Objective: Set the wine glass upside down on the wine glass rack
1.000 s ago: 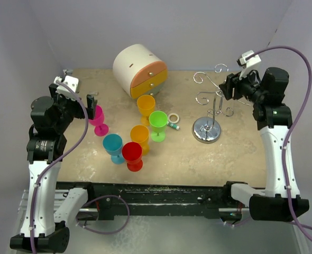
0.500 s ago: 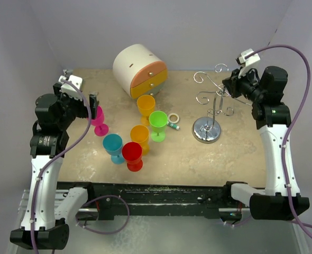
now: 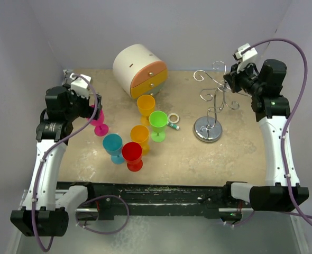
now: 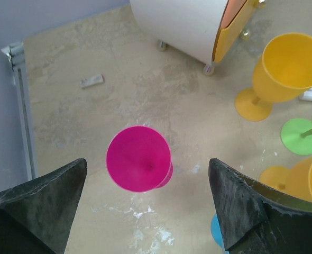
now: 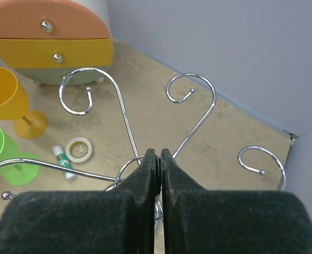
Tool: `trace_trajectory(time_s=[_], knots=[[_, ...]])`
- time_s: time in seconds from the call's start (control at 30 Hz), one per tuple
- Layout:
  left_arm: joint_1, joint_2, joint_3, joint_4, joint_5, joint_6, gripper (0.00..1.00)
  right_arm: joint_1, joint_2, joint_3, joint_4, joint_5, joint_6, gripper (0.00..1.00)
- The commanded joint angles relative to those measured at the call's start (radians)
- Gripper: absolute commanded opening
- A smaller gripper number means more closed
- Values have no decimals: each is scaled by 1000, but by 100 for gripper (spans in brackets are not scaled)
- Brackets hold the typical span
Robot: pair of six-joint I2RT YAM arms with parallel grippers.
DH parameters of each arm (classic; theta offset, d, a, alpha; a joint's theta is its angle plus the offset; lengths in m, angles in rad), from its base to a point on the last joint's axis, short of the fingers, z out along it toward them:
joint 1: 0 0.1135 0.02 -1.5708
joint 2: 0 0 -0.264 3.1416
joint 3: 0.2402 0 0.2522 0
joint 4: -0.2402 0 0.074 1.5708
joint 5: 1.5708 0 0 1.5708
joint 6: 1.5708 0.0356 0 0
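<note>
While the wine glass rack [image 3: 207, 130] stands upright at the right side of the table [image 3: 235, 153], post vertical over its disc base, the right gripper [image 5: 156, 159] has its jaws pinched together on the wire where the scroll arms meet. The pink wine glass [image 4: 138, 157] stands mouth-up, stem vertical, at the left side; the left gripper [image 3: 94, 100] hangs above it, jaws spread wide, holding nothing.
</note>
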Motion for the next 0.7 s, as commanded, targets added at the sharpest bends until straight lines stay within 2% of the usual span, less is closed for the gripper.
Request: trace_trajectory(time_s=[0.0,0.17,0.33,0.67], knots=[[19,75,60,-66,-35,23,100,3,-5,22,8,-22,-66,0],[74,143,71,-81,-37,35,96,8,-34,-16,-20,-42,-111,0],[135,245,100,-113,-3,74,80,9,-61,-67,-22,-40,-124,0],[137,458,210,-190,34,120,51,9,-84,-104,-25,-20,-120,3]])
